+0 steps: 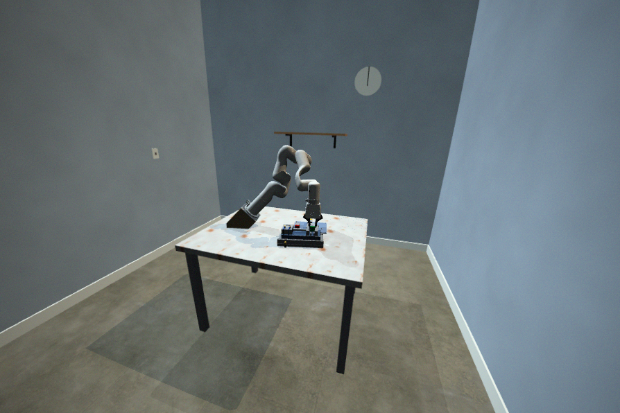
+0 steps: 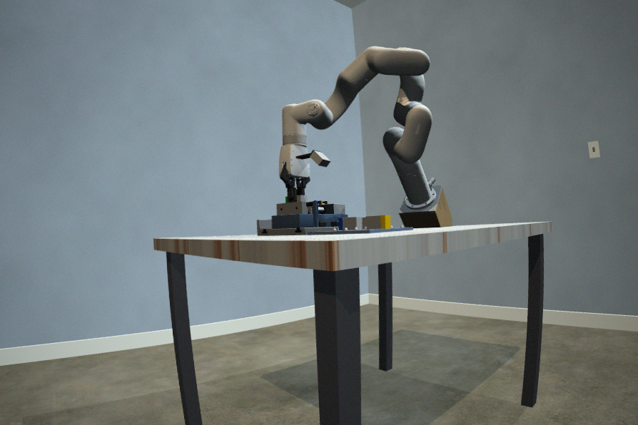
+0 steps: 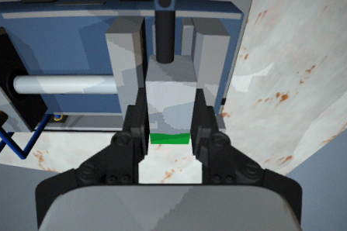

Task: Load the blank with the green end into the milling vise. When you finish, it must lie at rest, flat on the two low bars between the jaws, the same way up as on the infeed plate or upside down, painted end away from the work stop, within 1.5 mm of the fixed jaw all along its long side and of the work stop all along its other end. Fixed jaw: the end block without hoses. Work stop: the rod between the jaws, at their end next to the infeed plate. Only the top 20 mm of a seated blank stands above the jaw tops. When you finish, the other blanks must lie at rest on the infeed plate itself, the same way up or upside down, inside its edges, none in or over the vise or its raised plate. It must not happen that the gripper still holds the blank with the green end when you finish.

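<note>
In the wrist view my gripper (image 3: pixel 170 103) is shut on the grey blank with the green end (image 3: pixel 170 102). The green end (image 3: pixel 170 138) is on the near side, towards the camera. The blank sits between the two grey vise jaws (image 3: pixel 125 50) (image 3: pixel 210 46). Its far end meets the dark work stop rod (image 3: pixel 164 35). The gripper also shows in the top view (image 1: pixel 312 224) and the exterior view (image 2: pixel 293 194), low over the vise (image 2: pixel 307 212). I cannot tell whether the blank rests on the low bars.
The vise stands on a blue raised plate (image 1: pixel 301 234). A white cylinder rod (image 3: pixel 64 84) and blue hoses (image 3: pixel 15 143) lie left of the jaws. A blank with a yellow end (image 2: pixel 377 221) and another blank (image 2: pixel 349 223) lie on the infeed plate. A red-ended blank (image 1: pixel 296 225) shows there too.
</note>
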You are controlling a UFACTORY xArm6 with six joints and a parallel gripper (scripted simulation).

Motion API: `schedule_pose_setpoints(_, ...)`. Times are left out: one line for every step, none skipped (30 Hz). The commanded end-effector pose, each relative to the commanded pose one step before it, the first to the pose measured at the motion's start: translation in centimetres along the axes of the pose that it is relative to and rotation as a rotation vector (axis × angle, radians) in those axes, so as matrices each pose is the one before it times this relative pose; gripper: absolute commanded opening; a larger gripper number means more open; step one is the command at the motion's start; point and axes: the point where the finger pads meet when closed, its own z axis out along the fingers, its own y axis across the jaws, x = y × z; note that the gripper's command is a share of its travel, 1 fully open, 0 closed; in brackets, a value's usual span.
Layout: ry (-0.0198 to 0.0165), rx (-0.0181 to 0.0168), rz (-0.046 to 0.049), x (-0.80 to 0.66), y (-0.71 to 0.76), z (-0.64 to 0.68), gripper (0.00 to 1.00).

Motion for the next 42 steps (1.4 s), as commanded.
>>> schedule_pose_setpoints(-0.00222,-0.00243,-0.00126,-0.039,0.115,-0.048,0.00)
schedule_pose_setpoints(0.00000,0.00000,0.00000,0.001,-0.001,0.015,0.00)
schedule_pose_setpoints(0.00000,0.00000,0.00000,0.000,0.000,0.000,0.00)
schedule_pose_setpoints(0.00000,0.00000,0.00000,0.000,0.000,0.000,0.00)
schedule_pose_setpoints(0.00000,0.00000,0.00000,0.000,0.000,0.000,0.00)
schedule_pose_setpoints(0.00000,0.00000,0.00000,0.000,0.000,0.000,0.00)
schedule_pose_setpoints(0.00000,0.00000,0.00000,0.000,0.000,0.000,0.00)
schedule_pose_setpoints(0.00000,0.00000,0.00000,0.000,0.000,0.000,0.00)
schedule_pose_setpoints(0.00000,0.00000,0.00000,0.000,0.000,0.000,0.00)
schedule_pose_setpoints(0.00000,0.00000,0.00000,0.000,0.000,0.009,0.00)
schedule_pose_setpoints(0.00000,0.00000,0.00000,0.000,0.000,0.010,0.00)
schedule_pose_setpoints(0.00000,0.00000,0.00000,0.000,0.000,0.010,0.00)
schedule_pose_setpoints(0.00000,0.00000,0.00000,0.000,0.000,0.010,0.00)
schedule_pose_setpoints(0.00000,0.00000,0.00000,0.000,0.000,0.010,0.00)
schedule_pose_setpoints(0.00000,0.00000,0.00000,0.000,0.000,0.010,0.00)
schedule_pose_setpoints(0.00000,0.00000,0.00000,0.000,0.000,0.010,0.00)
schedule_pose_setpoints(0.00000,0.00000,0.00000,0.000,0.000,0.010,0.00)
schedule_pose_setpoints(0.00000,0.00000,0.00000,0.000,0.000,0.010,0.00)
schedule_pose_setpoints(0.00000,0.00000,0.00000,0.000,0.000,0.010,0.00)
schedule_pose_setpoints(0.00000,0.00000,0.00000,0.000,0.000,0.000,0.00)
schedule_pose_setpoints(0.00000,0.00000,0.00000,0.000,0.000,0.000,0.00)
schedule_pose_setpoints(0.00000,0.00000,0.00000,0.000,0.000,0.000,0.00)
schedule_pose_setpoints(0.00000,0.00000,0.00000,0.000,0.000,0.000,0.00)
schedule_pose_setpoints(0.00000,0.00000,0.00000,0.000,0.000,0.000,0.00)
schedule_pose_setpoints(0.00000,0.00000,0.00000,0.000,0.000,0.000,0.00)
schedule_pose_setpoints(0.00000,0.00000,0.00000,0.000,0.000,0.000,0.00)
schedule_pose_setpoints(-0.00052,-0.00047,-0.00031,-0.009,0.023,-0.028,1.00)
schedule_pose_setpoints(0.00000,0.00000,0.00000,0.000,0.000,0.000,1.00)
schedule_pose_setpoints(0.00000,0.00000,0.00000,0.000,0.000,0.000,1.00)
schedule_pose_setpoints(0.00000,0.00000,0.00000,0.000,0.000,0.000,1.00)
schedule_pose_setpoints(0.00000,0.00000,0.00000,0.000,0.000,0.000,1.00)
schedule_pose_setpoints(0.00000,0.00000,0.00000,0.000,0.000,0.000,1.00)
schedule_pose_setpoints(0.00000,0.00000,0.00000,0.000,0.000,0.000,1.00)
schedule_pose_setpoints(0.00000,0.00000,0.00000,0.000,0.000,0.000,1.00)
schedule_pose_setpoints(0.00000,0.00000,0.00000,0.000,0.000,0.000,1.00)
schedule_pose_setpoints(0.00000,0.00000,0.00000,0.000,0.000,0.000,1.00)
schedule_pose_setpoints(0.00000,0.00000,0.00000,0.000,0.000,0.000,1.00)
schedule_pose_setpoints(0.00000,0.00000,0.00000,0.000,0.000,0.000,1.00)
schedule_pose_setpoints(0.00000,0.00000,0.00000,0.000,0.000,0.000,1.00)
schedule_pose_setpoints(0.00000,0.00000,0.00000,0.000,0.000,0.000,1.00)
schedule_pose_setpoints(0.00000,0.00000,0.00000,0.000,0.000,0.000,1.00)
schedule_pose_setpoints(0.00000,0.00000,0.00000,0.000,0.000,0.000,1.00)
